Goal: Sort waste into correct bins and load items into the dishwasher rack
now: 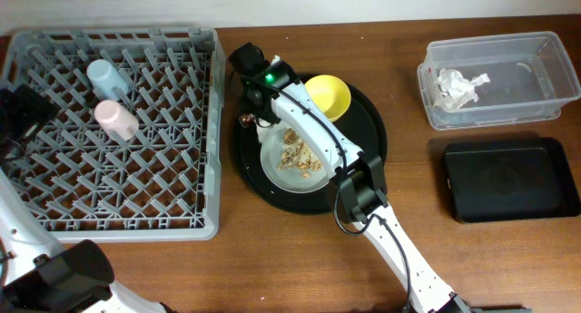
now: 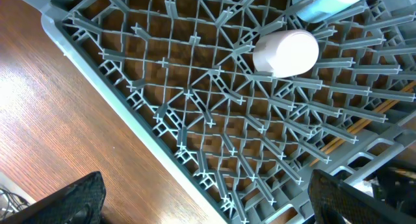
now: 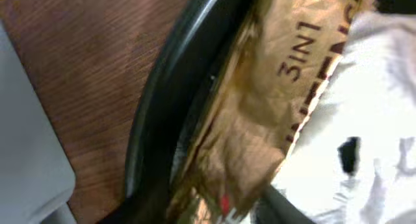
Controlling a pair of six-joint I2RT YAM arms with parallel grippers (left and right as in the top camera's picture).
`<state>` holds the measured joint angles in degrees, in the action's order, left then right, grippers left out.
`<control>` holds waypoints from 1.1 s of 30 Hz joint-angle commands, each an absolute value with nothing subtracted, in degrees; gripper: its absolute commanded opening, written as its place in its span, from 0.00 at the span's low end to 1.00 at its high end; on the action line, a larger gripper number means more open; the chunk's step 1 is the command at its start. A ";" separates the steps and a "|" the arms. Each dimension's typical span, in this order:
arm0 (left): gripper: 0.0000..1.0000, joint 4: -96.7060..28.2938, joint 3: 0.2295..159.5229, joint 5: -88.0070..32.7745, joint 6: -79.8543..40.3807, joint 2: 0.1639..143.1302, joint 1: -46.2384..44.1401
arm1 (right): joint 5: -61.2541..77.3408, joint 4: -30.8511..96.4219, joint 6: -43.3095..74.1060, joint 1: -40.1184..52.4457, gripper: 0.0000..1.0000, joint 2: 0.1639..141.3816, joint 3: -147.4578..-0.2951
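1 pink cup (image 2: 286,52) in rack (image 2: 162,120) by left pincer (image 2: 208,208), wide apart; right pincer (image 1: 258,109) grip unclear, wrapper (image 3: 260,120) + napkin (image 3: 383,107) close.

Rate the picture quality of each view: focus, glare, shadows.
Overhead: evenly lit and sharp, with only soft shadows and a mild sheen on the clear tub. Left wrist: the dishwasher rack is crisp, while the pink cup is nearly blown out to white. Right wrist: too close and soft throughout. The wrapper glints, its print smeared yet readable, and the napkin is washed out.
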<state>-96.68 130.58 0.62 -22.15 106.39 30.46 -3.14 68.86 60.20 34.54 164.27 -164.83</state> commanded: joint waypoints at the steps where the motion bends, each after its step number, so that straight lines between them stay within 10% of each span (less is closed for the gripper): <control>1: 0.99 -96.71 130.54 0.62 -22.50 104.97 30.65 | -3.46 71.31 59.55 34.13 0.21 163.63 -165.34; 7: 0.99 -96.71 130.54 0.62 -22.48 104.97 30.65 | -3.66 76.69 57.21 31.31 0.04 156.73 -165.34; 18: 0.99 -96.73 130.54 0.62 -22.48 104.97 30.65 | 7.53 77.38 46.78 24.43 0.04 148.53 -165.36; 33: 0.99 -96.71 130.54 0.62 -22.48 104.97 30.65 | 4.58 82.32 31.68 -15.90 0.04 139.41 -165.10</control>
<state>-96.66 130.58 0.62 -22.15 106.39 30.46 7.53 82.00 33.41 -14.85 138.04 -165.42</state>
